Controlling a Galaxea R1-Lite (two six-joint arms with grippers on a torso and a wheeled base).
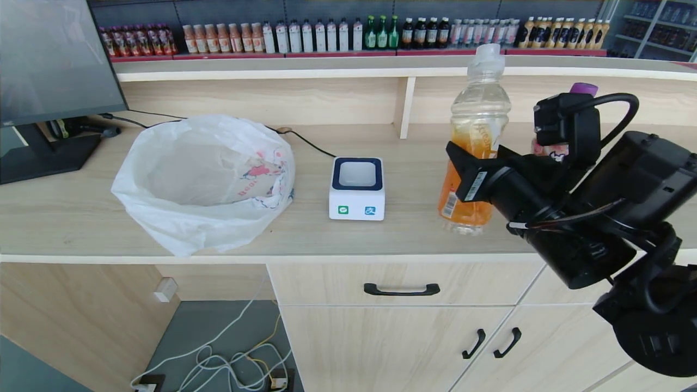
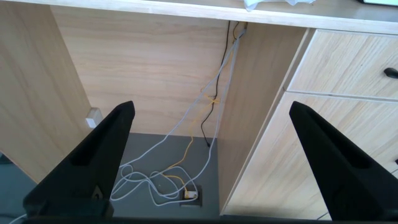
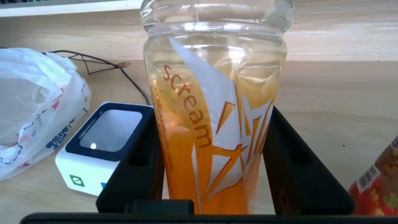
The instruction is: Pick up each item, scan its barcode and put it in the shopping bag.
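1. While my right claw [image 3: 214,180] sits at the orange drink bottle [image 1: 479,109], its two fingers [image 3: 134,168] press on both sides of the bottle's middle, so I call it clamped on.
2. The bottle is held tilted above the surface [image 1: 403,234], to the right of the scanner [image 1: 356,188]. The shopping bag [image 1: 201,179] lies open on the scanner's other side.
3. My left claw [image 2: 210,112] hangs low in front of the cupboard [image 2: 336,74], fingers wide apart, holding nothing.
4. I think the bottle is a bit heavy, as drink fills most of it. Its thin plastic may dent, and the smooth label [image 3: 205,143] may slip.
5. Holding the middle looks right to me. The barcode [image 1: 449,204] sits low on the label, so I must keep it free for the scanner.
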